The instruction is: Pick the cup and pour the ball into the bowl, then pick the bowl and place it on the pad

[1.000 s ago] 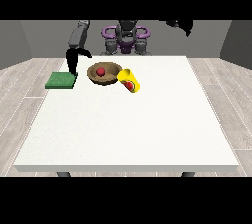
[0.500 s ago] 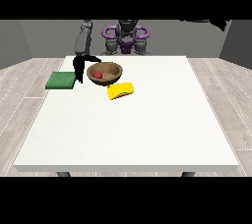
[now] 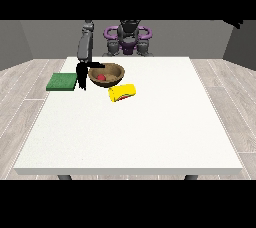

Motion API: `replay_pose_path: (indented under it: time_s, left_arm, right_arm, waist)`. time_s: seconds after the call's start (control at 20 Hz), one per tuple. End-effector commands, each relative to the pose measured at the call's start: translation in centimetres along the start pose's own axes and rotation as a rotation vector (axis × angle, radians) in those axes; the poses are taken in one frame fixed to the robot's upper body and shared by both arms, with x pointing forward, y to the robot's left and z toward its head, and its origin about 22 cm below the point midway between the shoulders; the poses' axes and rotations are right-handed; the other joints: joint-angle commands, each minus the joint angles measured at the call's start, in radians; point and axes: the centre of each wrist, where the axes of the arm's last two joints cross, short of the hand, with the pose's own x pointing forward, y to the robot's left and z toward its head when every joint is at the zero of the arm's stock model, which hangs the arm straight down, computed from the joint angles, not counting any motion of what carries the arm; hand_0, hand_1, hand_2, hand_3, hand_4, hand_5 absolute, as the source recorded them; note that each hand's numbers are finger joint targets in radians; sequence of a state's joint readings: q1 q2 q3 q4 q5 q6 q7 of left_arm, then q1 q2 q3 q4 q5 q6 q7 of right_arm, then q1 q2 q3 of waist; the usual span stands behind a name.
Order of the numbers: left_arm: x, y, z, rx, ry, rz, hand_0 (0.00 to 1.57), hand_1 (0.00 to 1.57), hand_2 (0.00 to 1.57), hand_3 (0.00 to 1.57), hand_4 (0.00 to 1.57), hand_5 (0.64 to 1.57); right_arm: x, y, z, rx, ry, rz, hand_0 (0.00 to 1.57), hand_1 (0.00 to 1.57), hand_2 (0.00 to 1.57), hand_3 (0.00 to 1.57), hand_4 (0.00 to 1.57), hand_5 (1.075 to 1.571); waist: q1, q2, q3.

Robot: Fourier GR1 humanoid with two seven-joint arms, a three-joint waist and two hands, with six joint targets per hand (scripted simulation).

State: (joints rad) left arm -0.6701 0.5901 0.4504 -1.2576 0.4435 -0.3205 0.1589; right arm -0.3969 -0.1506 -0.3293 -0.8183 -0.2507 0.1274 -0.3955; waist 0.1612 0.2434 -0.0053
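Observation:
A brown bowl (image 3: 112,73) stands on the table's far left part with a red ball (image 3: 101,77) inside it. A yellow cup (image 3: 122,92) lies on its side just in front of the bowl, apart from both hands. Left of the bowl lies the green pad (image 3: 62,81). The hand at the view's left (image 3: 81,73) is at the bowl's left rim. Its fingers hang straight down outside the bowl and its thumb stretches over the rim. Of the other arm, only a dark tip (image 3: 238,22) shows at the top right edge.
The white table (image 3: 150,132) stretches wide in front of and to the right of the objects. The robot's torso (image 3: 129,37) stands behind the far edge. The pad lies close to the table's left edge.
The cup went from beside the bowl to lying on the table in front of it. The hand at the view's left came down to the bowl's rim. The other arm swung out to the right.

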Motion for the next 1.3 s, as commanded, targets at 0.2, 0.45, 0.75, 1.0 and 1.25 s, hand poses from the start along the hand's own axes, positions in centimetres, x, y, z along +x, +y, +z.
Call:
replay_pose_path:
  time_s: [0.2,0.45,0.75,1.0,1.25]
  left_arm:
    - [1.4,2.9,0.5,0.04,0.006,0.0,0.0,0.0,0.0,0.0,0.25,1.506]
    - [3.8,2.0,-0.4,-0.006,-0.087,0.01,0.0,0.0,0.0,0.0,0.36,1.536]
    - [3.0,3.3,0.4,0.0,-0.072,0.019,0.0,0.0,0.0,0.0,0.64,1.57]
    - [-1.6,4.7,2.2,0.081,0.064,0.012,0.0,0.0,0.0,0.0,0.72,1.569]
    - [-1.2,9.2,4.4,0.152,0.108,-0.002,0.0,0.0,0.0,0.0,0.72,1.569]
  right_arm:
    - [-3.2,4.4,0.7,0.033,0.135,-0.058,0.0,0.0,0.0,0.0,0.32,1.534]
    - [-4.1,1.6,2.0,-0.16,0.162,0.066,1.57,1.57,1.57,1.57,1.08,1.445]
    - [-2.9,0.1,2.0,-0.197,0.149,0.115,1.57,1.57,1.57,1.57,1.07,1.491]
    - [0.9,1.2,-0.8,-0.17,0.244,0.192,1.57,1.57,1.57,1.57,1.06,1.527]
    - [5.4,2.0,-4.0,-0.141,0.348,0.198,1.57,1.57,1.57,1.57,1.03,1.534]
  waist:
    - [-0.037,-0.003,0.0053]
    - [0.038,0.086,0.0056]
    - [0.037,0.074,0.0033]
    - [-0.042,-0.072,0.0026]
    - [-0.104,-0.127,0.0039]
